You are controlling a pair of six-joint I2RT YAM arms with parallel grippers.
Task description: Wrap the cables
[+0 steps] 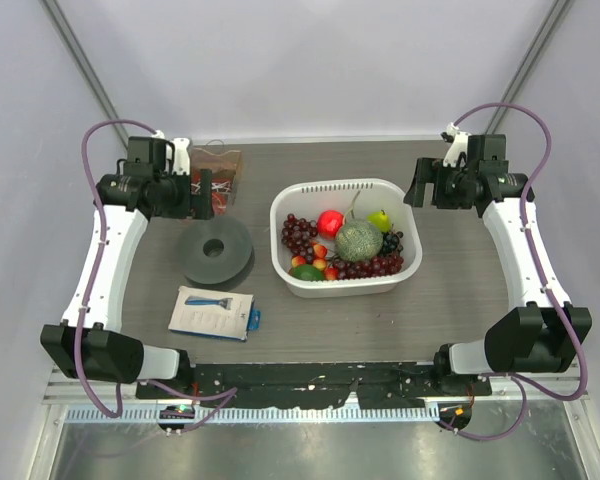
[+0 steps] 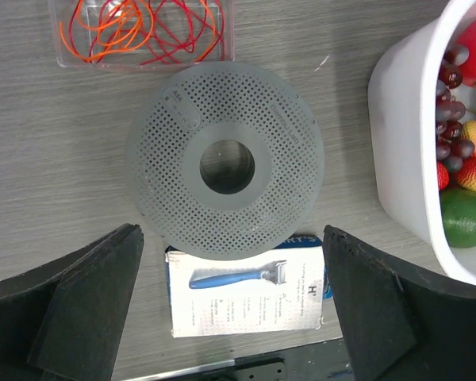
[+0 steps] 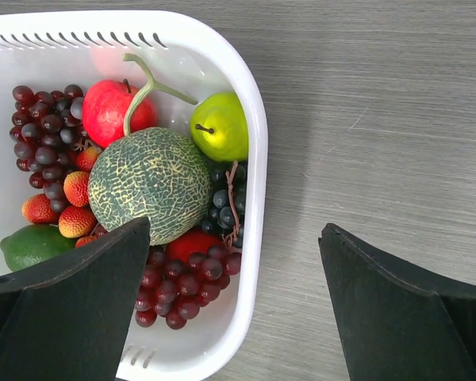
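The cables (image 2: 139, 30) are thin orange and red wires lying in a loose tangle inside a clear plastic tray (image 2: 222, 55) at the far left of the table; the tray also shows in the top view (image 1: 223, 172). A grey perforated spool (image 2: 225, 163) with a centre hole lies flat in front of the tray, and it shows in the top view (image 1: 216, 249). My left gripper (image 2: 232, 317) is open and empty, held above the table over the spool's near side. My right gripper (image 3: 234, 309) is open and empty above the right rim of the white basket.
A white basket (image 1: 382, 187) of fruit (grapes, melon, apple, pear, lime) stands mid-table; its right rim shows in the right wrist view (image 3: 256, 159). A white razor package (image 1: 213, 313) lies near the front left, partly under the spool (image 2: 246, 298).
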